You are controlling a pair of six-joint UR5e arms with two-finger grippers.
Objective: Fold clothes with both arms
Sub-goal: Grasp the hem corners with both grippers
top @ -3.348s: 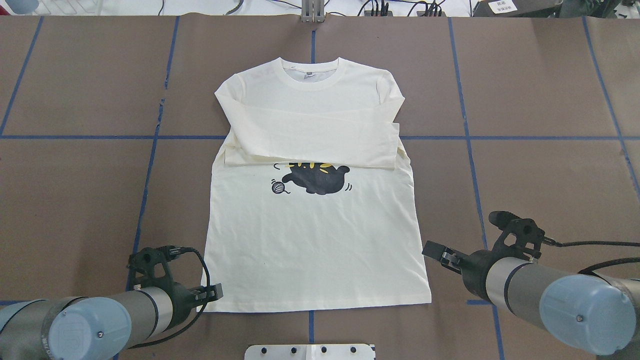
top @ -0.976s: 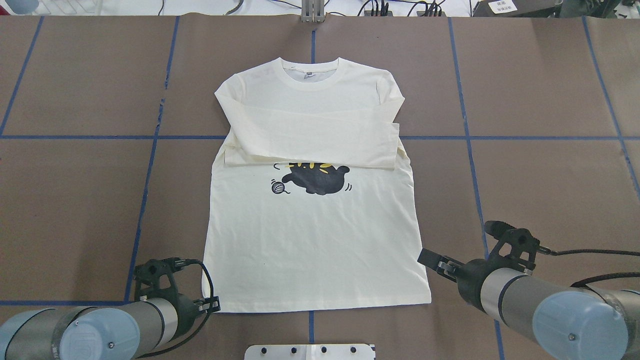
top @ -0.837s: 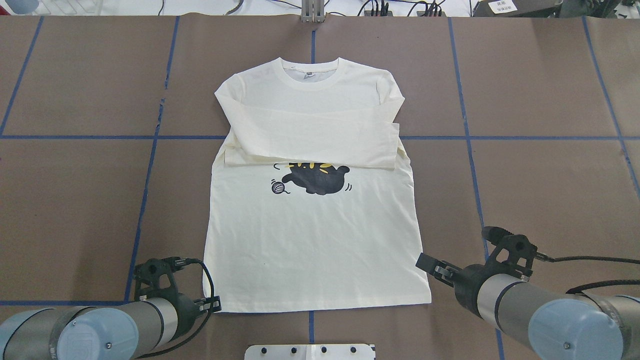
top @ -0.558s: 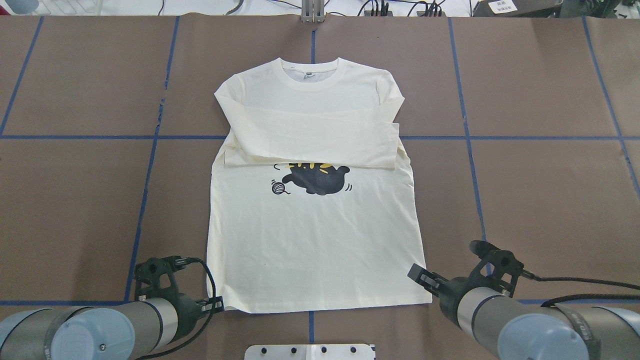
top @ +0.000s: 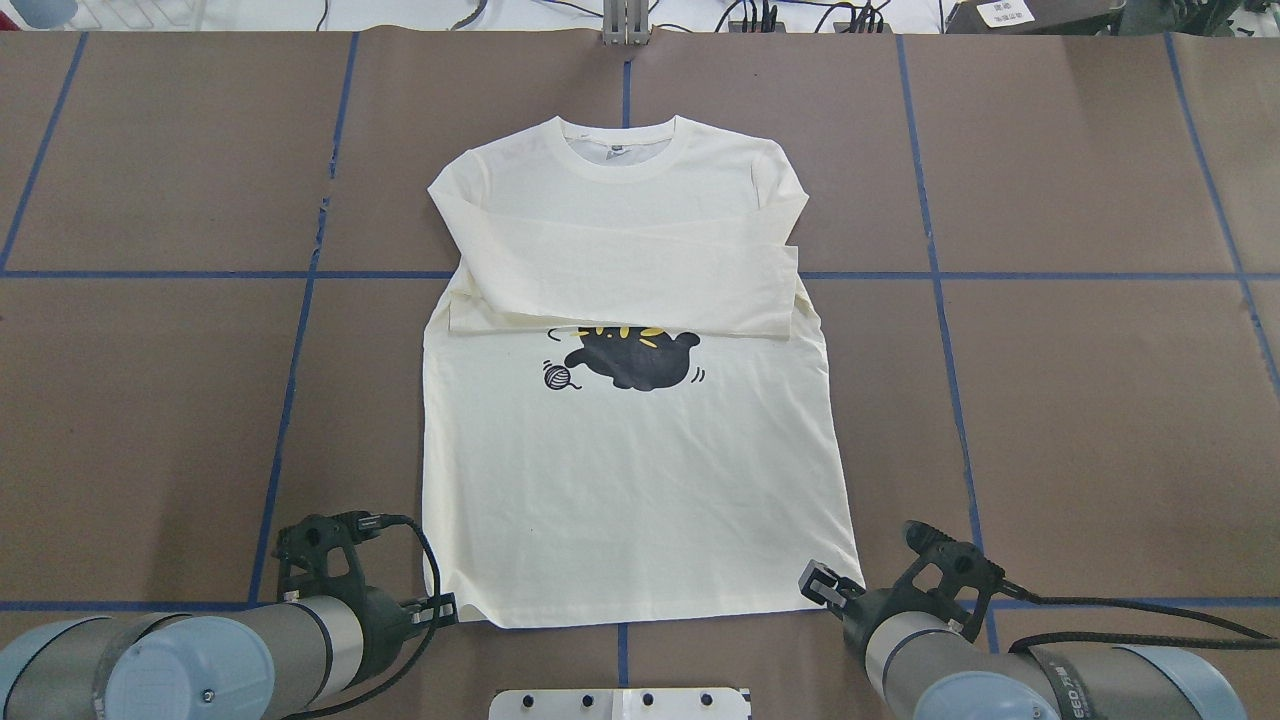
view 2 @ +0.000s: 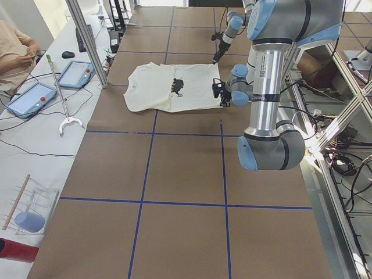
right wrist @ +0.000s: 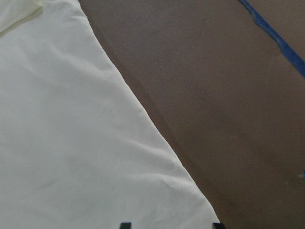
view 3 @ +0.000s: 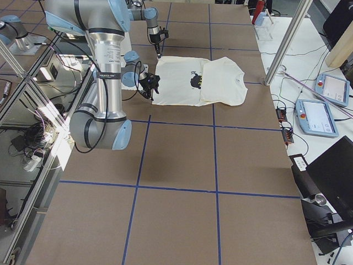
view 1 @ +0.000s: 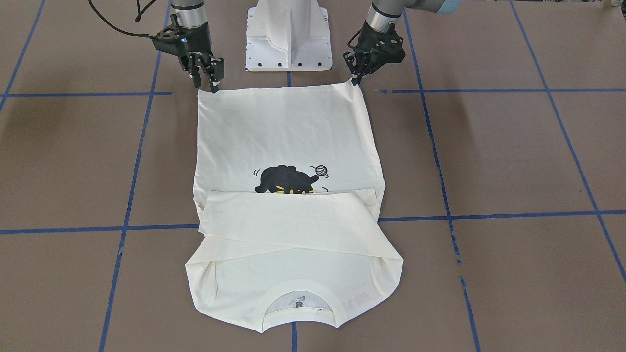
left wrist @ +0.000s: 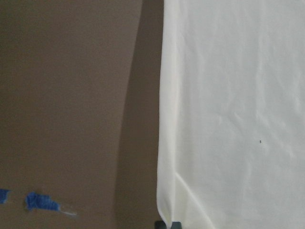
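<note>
The clothes (top: 630, 480), a cream long-sleeved shirt with a black cat print (top: 630, 360), lie flat with the collar far from me and both sleeves folded across the chest (top: 620, 270). My left gripper (top: 447, 607) is at the hem's left corner, shut on it. In the front view the corner rises in a small peak to the left gripper (view 1: 354, 80). My right gripper (top: 818, 585) is open at the hem's right corner. The right wrist view shows its fingertips (right wrist: 125, 224) wide apart on either side of the cloth (right wrist: 71, 143).
The white base pedestal (view 1: 288, 34) stands just behind the hem, between the two arms. Blue tape lines (top: 290, 400) cross the brown table cover. In the left side view a seated person (view 2: 14, 46) and tablets (view 2: 29, 96) are beyond the table's far side.
Both grippers came in to the hem corners. The right one dropped back and inward to the right corner. The left one slid back and slightly right, and the left hem corner shifted inward with it.
</note>
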